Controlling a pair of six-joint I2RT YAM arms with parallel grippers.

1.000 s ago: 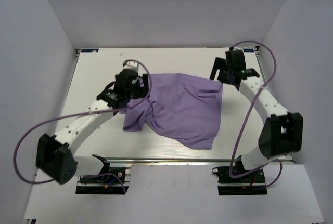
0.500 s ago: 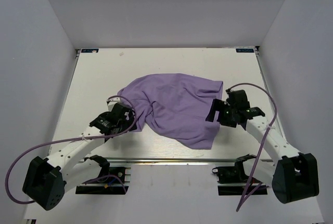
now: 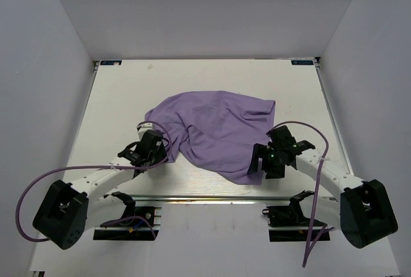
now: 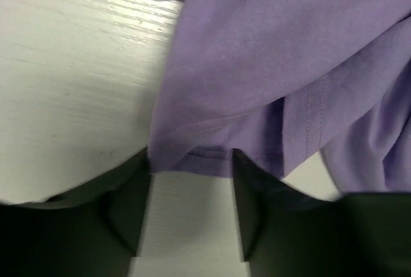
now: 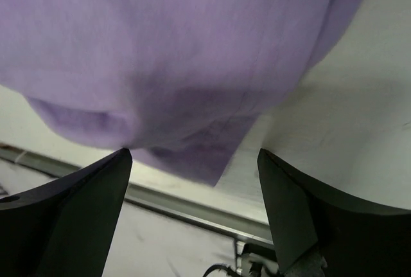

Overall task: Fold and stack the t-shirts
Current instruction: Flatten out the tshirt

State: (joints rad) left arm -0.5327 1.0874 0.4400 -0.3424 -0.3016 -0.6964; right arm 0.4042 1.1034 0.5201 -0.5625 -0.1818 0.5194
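A lavender t-shirt (image 3: 215,129) lies crumpled in the middle of the white table (image 3: 122,97). My left gripper (image 3: 160,150) sits low at the shirt's near-left edge. In the left wrist view the stitched hem (image 4: 205,151) lies right at the tips of my left gripper (image 4: 191,156), whose jaws stand part-way apart over bare table. My right gripper (image 3: 259,164) is at the shirt's near-right corner. In the right wrist view that corner (image 5: 205,161) hangs between the wide-open jaws of my right gripper (image 5: 194,153), touching neither finger.
A metal rail (image 3: 205,196) runs along the table's near edge, just behind the right gripper and also seen in the right wrist view (image 5: 192,209). Grey walls enclose the table on three sides. Purple cables (image 3: 32,187) loop off both arms.
Both arms have pulled back from the shirt's far corners to its near edge and dropped low. The left jaws have narrowed towards the hem. The shirt's left side still lies rumpled.
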